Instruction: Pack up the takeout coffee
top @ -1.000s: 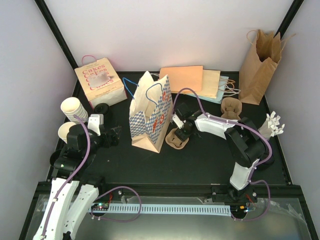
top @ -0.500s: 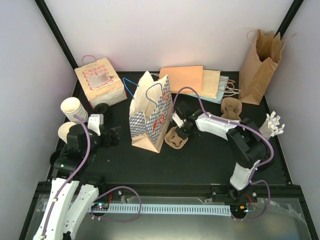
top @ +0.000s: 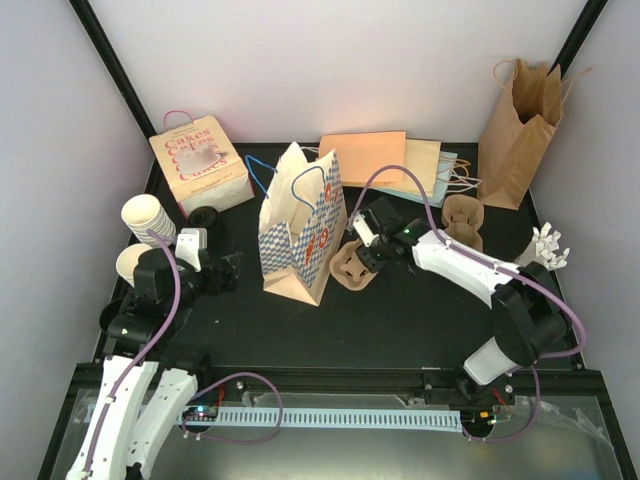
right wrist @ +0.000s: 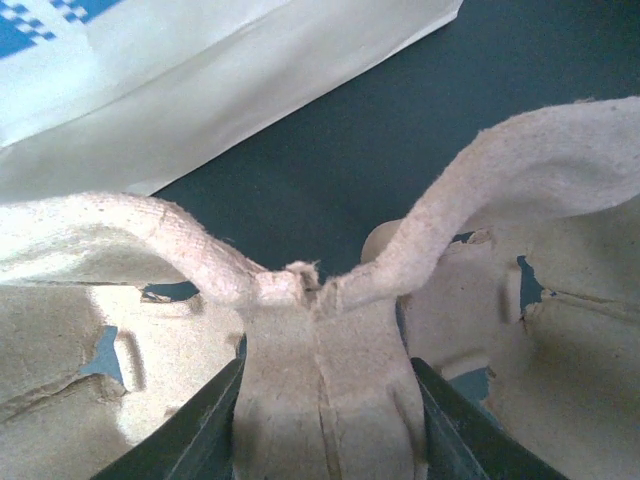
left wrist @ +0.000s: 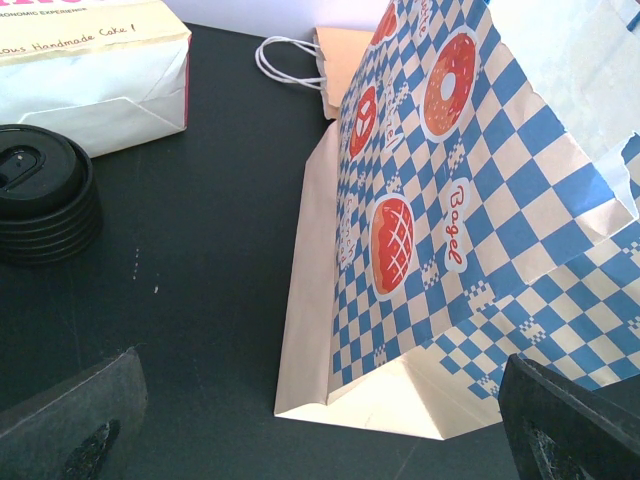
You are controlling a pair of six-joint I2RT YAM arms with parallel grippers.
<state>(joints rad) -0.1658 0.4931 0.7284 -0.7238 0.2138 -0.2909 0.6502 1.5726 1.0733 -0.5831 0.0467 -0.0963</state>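
A stack of cream ribbed paper cups (top: 148,218) and another cup (top: 130,262) stand at the far left. A stack of black lids (top: 205,220) sits beside them and also shows in the left wrist view (left wrist: 40,205). My right gripper (top: 368,255) is shut on the centre ridge of a brown pulp cup carrier (top: 352,268), shown close up (right wrist: 325,330) between the jaws (right wrist: 325,400), right beside the blue checkered bagel bag (top: 300,225). My left gripper (top: 225,270) is open and empty, facing the bag's base (left wrist: 400,400).
A white "Cakes" box (top: 198,165) stands at the back left. Flat orange and tan bags (top: 365,160) lie at the back. A tall brown paper bag (top: 518,130) stands back right, with a second pulp carrier (top: 462,218) and a white bundle (top: 545,248) nearby.
My right arm has swung its elbow out to the right. The held carrier has risen and shifted slightly toward the checkered bag. The left arm has not moved.
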